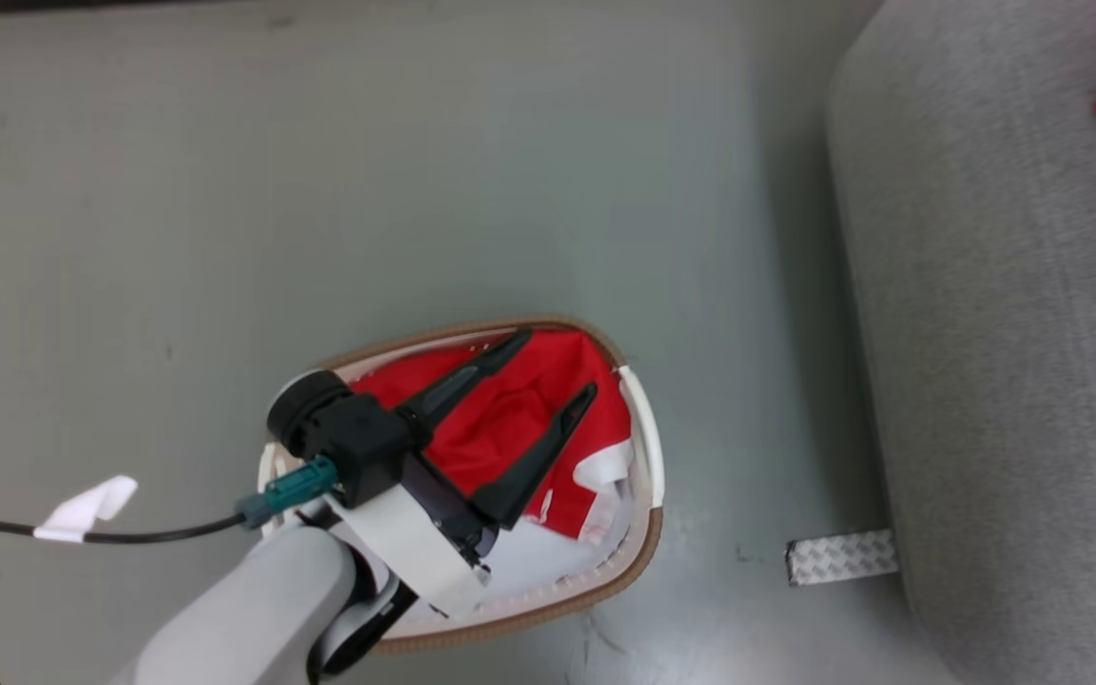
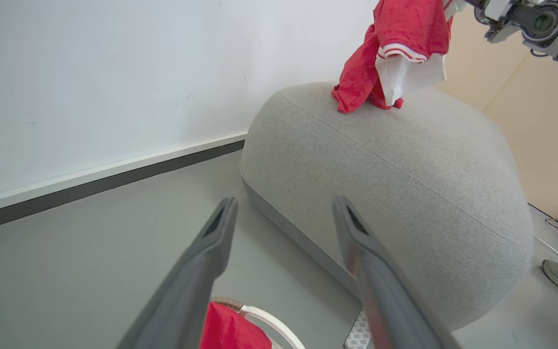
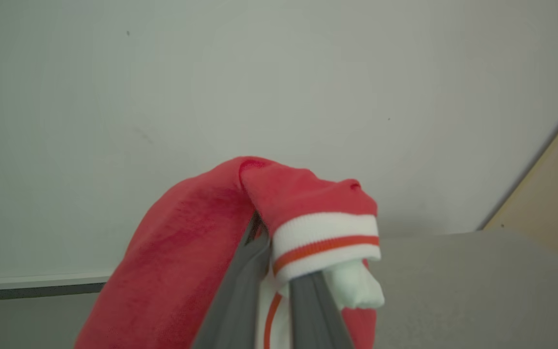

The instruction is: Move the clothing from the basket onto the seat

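Clothing [image 1: 510, 419], red with white panels, bunched in the basket [image 1: 643, 552] on the grey floor [image 1: 415, 171]. Left gripper [image 1: 557, 362] above it, fingers spread wide, empty, tips over the red cloth; contact with the cloth cannot be told. Left wrist view: same gripper [image 2: 285, 201] splayed, nothing between the fingers, basket rim and red cloth low between them. Black cable [image 1: 129, 535] with a white tag trails off to the left. Seat [image 1: 1014, 333] stands beyond the basket to the right, apart from it, a small metal plate [image 1: 841, 557] at its base. Farther: right gripper [image 3: 274, 286] pressed together on a red garment [image 3: 187, 252], striped cuff draped over the fingers. This garment hangs over the seat, lower end on its top. White wall [image 2: 114, 72] behind.
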{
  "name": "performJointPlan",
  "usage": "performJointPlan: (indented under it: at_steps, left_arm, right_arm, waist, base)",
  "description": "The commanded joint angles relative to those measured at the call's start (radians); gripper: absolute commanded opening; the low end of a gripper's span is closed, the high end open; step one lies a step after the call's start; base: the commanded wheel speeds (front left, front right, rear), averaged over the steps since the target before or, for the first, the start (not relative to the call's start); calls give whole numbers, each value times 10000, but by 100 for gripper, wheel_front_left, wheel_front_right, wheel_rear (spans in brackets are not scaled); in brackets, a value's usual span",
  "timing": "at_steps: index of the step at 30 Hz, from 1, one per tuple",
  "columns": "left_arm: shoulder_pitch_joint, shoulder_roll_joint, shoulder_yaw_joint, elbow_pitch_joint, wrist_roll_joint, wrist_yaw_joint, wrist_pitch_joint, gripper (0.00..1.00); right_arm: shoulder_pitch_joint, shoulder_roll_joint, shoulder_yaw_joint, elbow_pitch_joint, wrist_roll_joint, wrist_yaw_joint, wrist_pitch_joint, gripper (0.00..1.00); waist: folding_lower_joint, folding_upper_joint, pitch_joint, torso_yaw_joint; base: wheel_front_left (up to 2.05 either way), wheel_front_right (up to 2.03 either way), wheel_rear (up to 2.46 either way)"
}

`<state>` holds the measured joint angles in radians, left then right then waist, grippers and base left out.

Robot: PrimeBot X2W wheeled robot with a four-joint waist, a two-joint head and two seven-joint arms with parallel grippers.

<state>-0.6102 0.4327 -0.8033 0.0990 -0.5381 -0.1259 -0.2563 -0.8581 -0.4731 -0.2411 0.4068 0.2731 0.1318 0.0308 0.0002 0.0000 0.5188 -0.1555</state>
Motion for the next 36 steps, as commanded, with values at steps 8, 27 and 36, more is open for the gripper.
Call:
performJointPlan:
  at_steps: [8,27,36]
  left_arm:
    - [-280,375,275,-243,-139,-36,-55,100]
    - [94,175,515,195,-259,39,-75,100]
    - [836,-518,1163,812,-431,294,-78,100]
  right_arm:
    - [487,56,-1417,1734,-927,-22,434,0]
    - [592,620,-744,3209,-1753,-22,480,100]
    - [1566,-133,860,1888,-816,-22,816,100]
  waist:
    - [-2,0,1016,395]
    - [-2,0,-207,-31]
    - [-2,0,-2545,56]
  base:
    - [0,0,0]
    - [0,0,0]
    - [0,0,0]
